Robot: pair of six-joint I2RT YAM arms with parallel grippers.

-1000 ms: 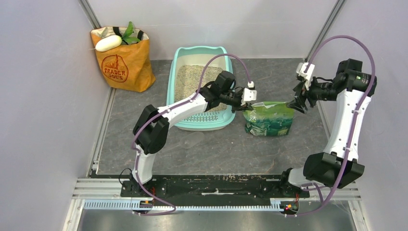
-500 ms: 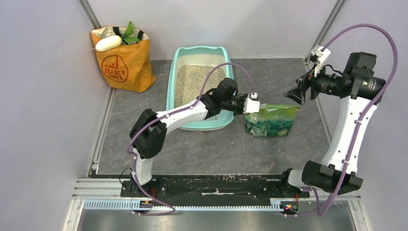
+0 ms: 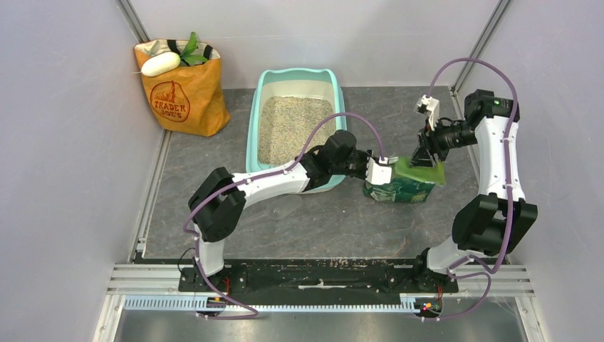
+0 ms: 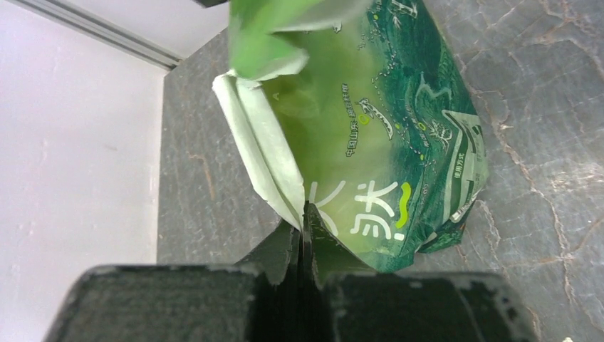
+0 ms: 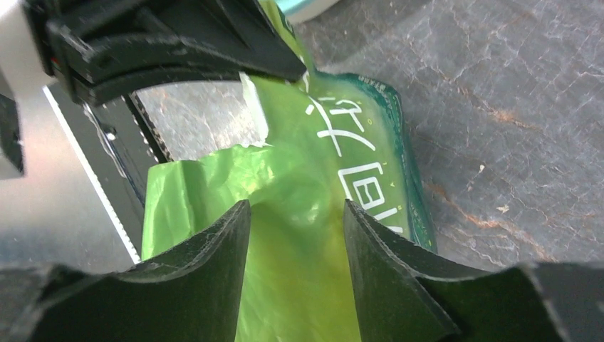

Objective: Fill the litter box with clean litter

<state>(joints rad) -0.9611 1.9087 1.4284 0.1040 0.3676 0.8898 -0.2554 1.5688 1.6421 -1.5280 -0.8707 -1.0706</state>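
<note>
Teal litter box (image 3: 253, 130) near left hand (image 3: 394, 169)

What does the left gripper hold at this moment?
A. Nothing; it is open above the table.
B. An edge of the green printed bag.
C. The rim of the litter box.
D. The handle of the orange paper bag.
B: in the left wrist view the left gripper has its fingers pressed together on a folded edge of the green printed bag.

"TRADER JOE'S" on orange paper bag (image 3: 178, 100); white Chinese characters on green bag (image 4: 399, 142), small print illegible.
</note>
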